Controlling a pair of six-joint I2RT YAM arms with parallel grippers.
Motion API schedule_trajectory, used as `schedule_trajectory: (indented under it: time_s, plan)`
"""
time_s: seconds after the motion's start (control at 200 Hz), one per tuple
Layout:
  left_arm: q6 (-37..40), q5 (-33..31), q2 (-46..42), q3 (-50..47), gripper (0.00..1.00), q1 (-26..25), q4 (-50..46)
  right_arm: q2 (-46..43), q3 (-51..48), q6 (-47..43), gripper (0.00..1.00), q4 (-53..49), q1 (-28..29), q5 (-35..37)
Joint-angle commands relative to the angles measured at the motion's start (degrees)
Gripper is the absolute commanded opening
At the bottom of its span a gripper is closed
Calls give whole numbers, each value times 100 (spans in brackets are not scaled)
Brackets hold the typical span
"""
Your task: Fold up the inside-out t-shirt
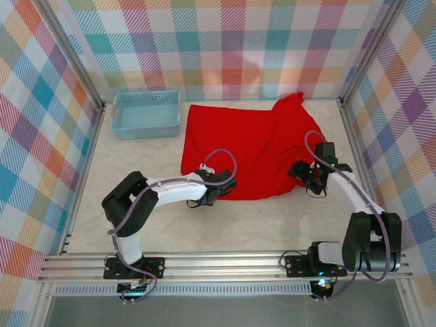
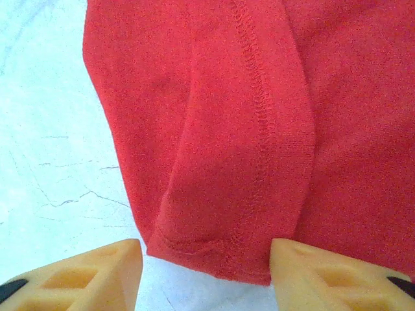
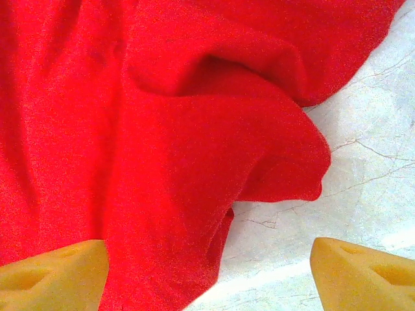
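1. Basket point(image 1: 146, 114), light blue, at far left of bench point(image 1: 136, 225), just beside t-shirt point(image 1: 252, 146).
2. Bare bench left of and in front of the cloth; plaid walls point(image 1: 41, 136) close on three sides.
3. T-shirt: red, rumpled, spread mid-bench to far right, seam stitching exposed.
4. Left fingers point(image 2: 97, 278) apart, straddling near-left hem corner. Right fingers point(image 3: 58, 272) wide apart at near-right edge.

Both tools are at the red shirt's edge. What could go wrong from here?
The left tool straddles a doubled-over hem corner of the inside-out t-shirt; closing there, it may catch only one layer and drag the fold askew. The right tool stands over a bunched lump at the edge and might grab just a wrinkle.
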Motion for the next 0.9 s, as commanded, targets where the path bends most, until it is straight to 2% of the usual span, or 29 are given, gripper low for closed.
schedule_trajectory:
  time_s: [0.0, 0.14, 0.24, 0.32, 0.585, 0.71, 0.895]
  plan:
    - [-91, -196, 171, 73, 48, 46, -202, -173, -1, -44, 82, 7, 25, 74]
    - [-6, -24, 123, 46, 44, 21, -88, -197, 17, -20, 82, -128, 19, 329]
    - [13, -33, -24, 47, 53, -89, -78, -248, 2, -11, 82, -120, 16, 373]
    - [25, 14, -72, 12, 56, -121, 8, -245, 7, -18, 82, -92, 18, 324]
    - [34, 46, 172, 80, 49, -86, 52, -278, 7, -53, 82, -129, 17, 327]
    - [90, 177, 118, 35, 51, -56, 174, -267, 6, -62, 82, -122, 15, 287]
    - [92, 337, 43, -161, 29, 154, 377, -273, 34, -38, 82, -266, 19, 499]
